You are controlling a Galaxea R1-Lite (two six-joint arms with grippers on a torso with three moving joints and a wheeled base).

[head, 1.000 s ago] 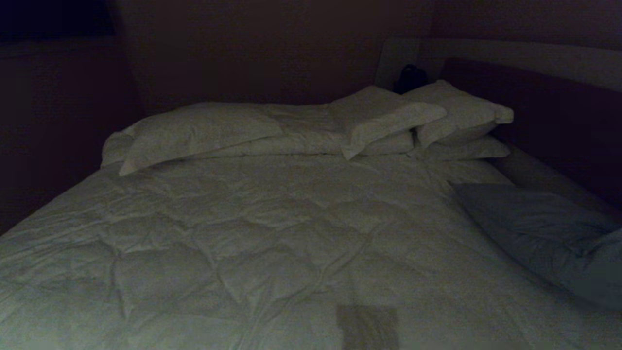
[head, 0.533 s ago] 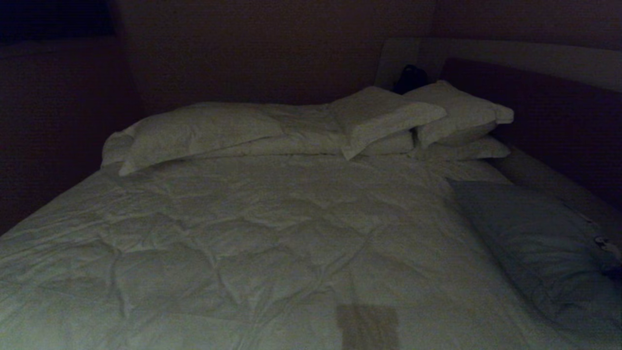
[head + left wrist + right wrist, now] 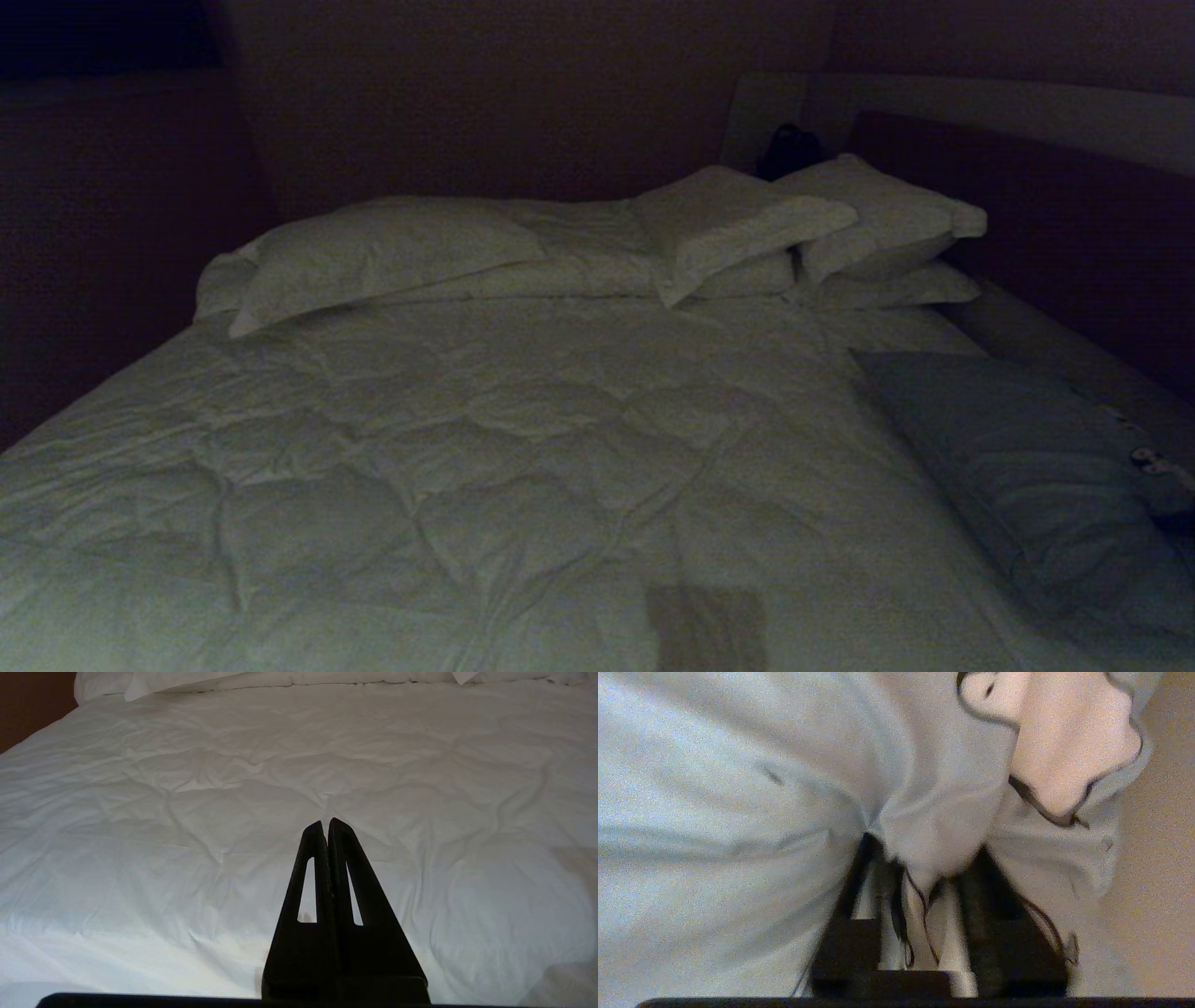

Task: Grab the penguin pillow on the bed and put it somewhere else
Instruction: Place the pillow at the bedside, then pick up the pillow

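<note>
The penguin pillow (image 3: 1027,457) is grey-blue and lies flat at the right side of the bed (image 3: 467,448), with a small penguin print (image 3: 1153,459) along its far right edge. Only my right gripper's fingers show in the head view, at its far right edge. The right wrist view is filled by the penguin pillow (image 3: 738,788), with a penguin print (image 3: 1064,742) on it. My right gripper (image 3: 927,851) has its jaws apart, and a bunched fold of the pillow's fabric sits between the fingers (image 3: 999,905). My left gripper (image 3: 327,821) is shut and empty, hovering above the white duvet (image 3: 187,812).
White pillows (image 3: 373,247) (image 3: 738,219) (image 3: 878,210) are piled at the head of the bed. A dark headboard (image 3: 1027,187) runs along the right, with a small dark object (image 3: 789,149) behind the pillows. A darker square patch (image 3: 705,625) marks the near duvet.
A second ago the pillow's near right end was raised and bunched; it has since sunk flat onto the duvet, and its penguin edge has come into sight.
</note>
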